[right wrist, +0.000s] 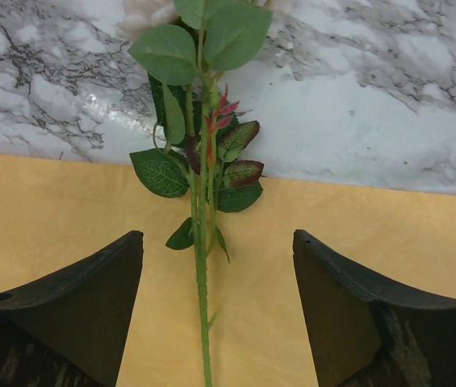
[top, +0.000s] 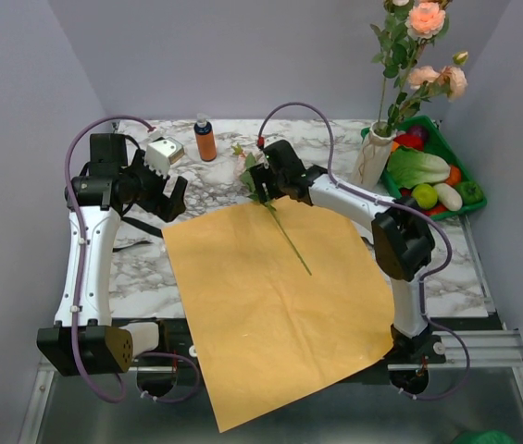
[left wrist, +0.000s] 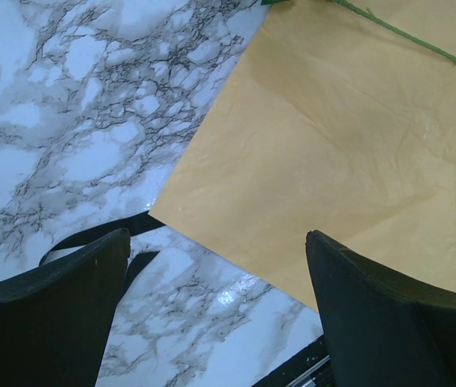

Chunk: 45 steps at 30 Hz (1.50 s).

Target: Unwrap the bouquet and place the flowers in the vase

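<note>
My right gripper [right wrist: 218,242] stands wide open and holds nothing. One rose stem [right wrist: 203,314] runs straight down the gap between its fingers, clear of both. Ahead of those fingers the stem's leaves cross the far edge of the orange paper sheet [top: 270,314] onto the marble table [top: 141,268], and the pale rose head [right wrist: 143,10] lies just beyond them. The vase [top: 372,163] is upright with other roses [top: 425,18] in it. It stands well off to this gripper's right, just beside a green tray [top: 446,143]. My left gripper [left wrist: 215,238] is also fully open and empty. It hangs over the paper's left corner, with the black ribbon [left wrist: 90,235] on the marble by one finger.
</note>
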Motion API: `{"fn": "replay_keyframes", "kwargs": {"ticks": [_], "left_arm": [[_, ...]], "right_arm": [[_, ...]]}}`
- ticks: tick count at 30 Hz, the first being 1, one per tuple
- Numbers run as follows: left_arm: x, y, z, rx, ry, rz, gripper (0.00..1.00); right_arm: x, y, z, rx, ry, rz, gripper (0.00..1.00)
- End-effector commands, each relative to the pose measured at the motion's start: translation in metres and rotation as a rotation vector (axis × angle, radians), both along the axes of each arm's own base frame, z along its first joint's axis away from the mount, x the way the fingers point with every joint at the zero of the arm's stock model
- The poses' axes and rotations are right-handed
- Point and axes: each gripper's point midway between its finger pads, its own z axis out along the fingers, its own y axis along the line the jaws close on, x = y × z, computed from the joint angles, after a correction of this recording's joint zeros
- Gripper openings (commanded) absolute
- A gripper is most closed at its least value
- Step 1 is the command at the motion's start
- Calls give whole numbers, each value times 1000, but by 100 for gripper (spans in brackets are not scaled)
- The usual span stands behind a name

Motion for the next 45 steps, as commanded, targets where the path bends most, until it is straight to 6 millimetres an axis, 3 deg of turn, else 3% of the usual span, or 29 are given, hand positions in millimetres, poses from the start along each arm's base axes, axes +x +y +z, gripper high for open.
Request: {"fn": "replay_keyframes", "kwargs": {"ticks": [1, 3, 4, 9, 10, 11, 13, 15, 16, 24, 26, 30, 31, 34, 35, 38, 39, 41, 42, 45], "left_arm": [[-4, -1, -4, -8, 19, -3, 99], [-4, -1, -4, -4, 17, -7, 99], [-4, 0, -5, -4, 19, -6, 99], [-6, 1, -5, 5, 21, -9, 99], [-7, 1, -6, 8, 23, -11, 99], [-7, 2, -5, 14, 21, -10, 99], [-9, 2, -4, 15, 19, -12, 99], [-9, 1, -2, 8, 17, -15, 99], [-9, -1, 0, -1, 20, -12, 99], [-14, -4, 9, -19, 15, -18, 99], [-17, -5, 12, -22, 10, -21, 99], [-23, -4, 17, -15, -3, -20, 99], [-25, -4, 20, -14, -12, -20, 99], [-27, -3, 21, -8, -15, -15, 99], [-28, -3, 22, -6, -18, -13, 99], [-31, -3, 23, -6, -23, -10, 99], [-31, -3, 23, -7, -24, -10, 99], [-31, -3, 24, -12, -26, -8, 99], [-31, -3, 24, -11, -25, -6, 99], [-30, -3, 23, -9, -25, -3, 99]], "right_arm": [[-9, 12, -33, -38, 102, 87, 80], [-6, 16, -34, -41, 110, 97, 80], [-6, 16, -45, -58, 130, 98, 80], [-1, 16, -62, -109, 181, 82, 78], [4, 20, -56, -99, 172, 80, 77], [4, 20, -69, -119, 194, 75, 76], [6, 23, -68, -123, 211, 69, 73], [3, 22, -80, -143, 252, 66, 71], [7, 25, -76, -135, 245, 64, 69], [2, 20, -97, -181, 301, 59, 63], [2, 20, -100, -181, 305, 53, 59], [7, 23, -89, -159, 281, 36, 41], [8, 25, -84, -147, 272, 35, 32], [18, 30, -44, -87, 182, 26, 16], [24, 31, -15, -57, 126, 16, 12], [40, 31, 47, -5, -14, 6, 4], [42, 30, 86, 39, -88, 7, 2], [47, 24, 138, 91, -182, -1, 1], [45, 18, 179, 134, -254, 2, 1], [44, -5, 256, 211, -412, 4, 1]]}}
